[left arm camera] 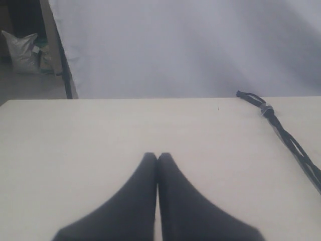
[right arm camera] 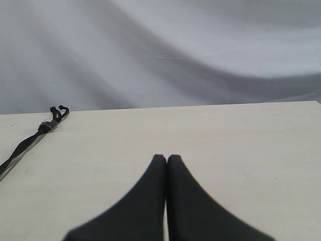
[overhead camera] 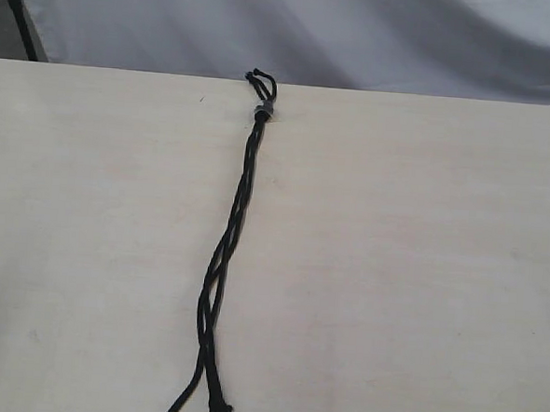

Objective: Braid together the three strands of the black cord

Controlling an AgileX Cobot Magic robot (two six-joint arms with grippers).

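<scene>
1. A black cord (overhead camera: 227,250) lies stretched down the middle of a pale wooden table (overhead camera: 411,270), its grey band (overhead camera: 262,111) at the far edge.
2. Its three strands (overhead camera: 216,277) are loosely intertwined.
3. The left gripper (left arm camera: 158,156) is clenched and empty, away from the cord.
4. The right gripper (right arm camera: 166,157) is likewise clenched and empty.

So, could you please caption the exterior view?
Black cord lying loosely twisted on the pale table, grey band at its far edge.

thin black rope cord (overhead camera: 227,250): matte black | small band (overhead camera: 262,111): grey | wooden table (overhead camera: 420,271): pale cream | cloth backdrop (overhead camera: 360,34): plain white
</scene>
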